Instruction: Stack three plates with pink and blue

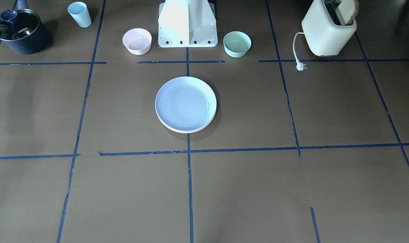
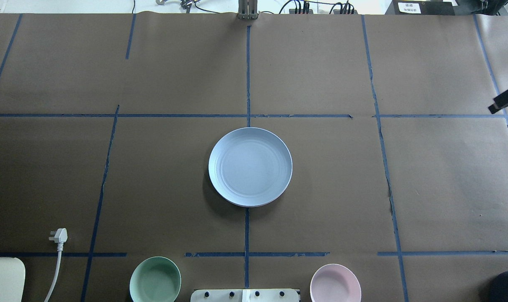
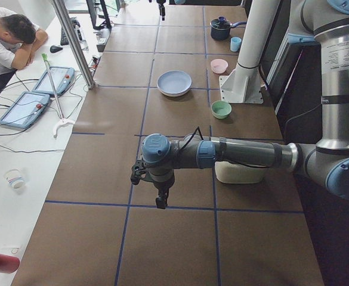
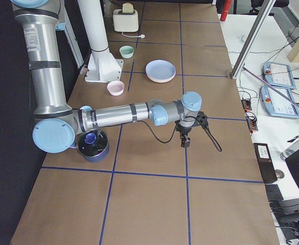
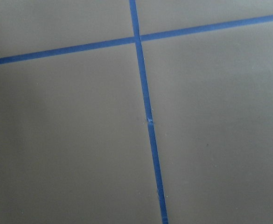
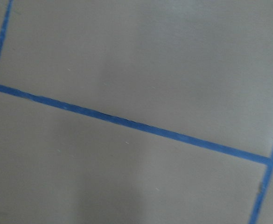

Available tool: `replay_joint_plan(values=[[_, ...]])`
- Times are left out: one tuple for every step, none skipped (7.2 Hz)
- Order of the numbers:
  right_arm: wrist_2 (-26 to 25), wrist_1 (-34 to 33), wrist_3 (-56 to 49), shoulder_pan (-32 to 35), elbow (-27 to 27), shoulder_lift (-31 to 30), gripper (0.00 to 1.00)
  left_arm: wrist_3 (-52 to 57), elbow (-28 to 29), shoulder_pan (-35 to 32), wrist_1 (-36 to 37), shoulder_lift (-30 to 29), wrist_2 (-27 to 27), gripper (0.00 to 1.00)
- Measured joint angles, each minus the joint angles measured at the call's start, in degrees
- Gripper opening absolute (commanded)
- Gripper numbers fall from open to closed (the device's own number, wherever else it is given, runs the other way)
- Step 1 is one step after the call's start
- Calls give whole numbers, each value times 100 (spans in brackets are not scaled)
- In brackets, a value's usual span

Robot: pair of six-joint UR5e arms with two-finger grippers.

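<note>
A light blue plate (image 1: 185, 103) lies at the table's middle, on top of a stack; it also shows in the overhead view (image 2: 250, 166). A cream-white rim (image 1: 187, 130) shows under its near edge. I cannot pick out the pale pink plate. My left gripper (image 3: 161, 201) hangs over bare table far out at the left end, well away from the stack. My right gripper (image 4: 185, 142) hangs over the right end, and only a dark piece of it (image 2: 505, 100) shows overhead. I cannot tell whether either is open or shut. Both wrist views show only brown paper and blue tape.
A small pink bowl (image 1: 137, 41) and a mint-green bowl (image 1: 237, 44) flank the robot base (image 1: 187, 23). A cream toaster (image 1: 329, 28) with bread, its plug (image 1: 300, 66), a dark pot (image 1: 20, 32) and a pale blue cup (image 1: 79, 14) stand along the robot's side.
</note>
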Motion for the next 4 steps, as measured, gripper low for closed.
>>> replay_joint_plan(values=[[-2, -181, -655, 404, 3, -299, 100, -12, 27, 1, 0, 21, -7, 100], [-40, -296, -1027, 656, 2, -593, 100, -20, 39, -1, -9, 33, -7, 100], [-75, -315, -1168, 774, -7, -855, 100, -20, 27, -7, -7, 48, 1, 100], [-98, -318, -1196, 821, -32, -1008, 100, -13, -14, -11, 13, 105, 16, 100]])
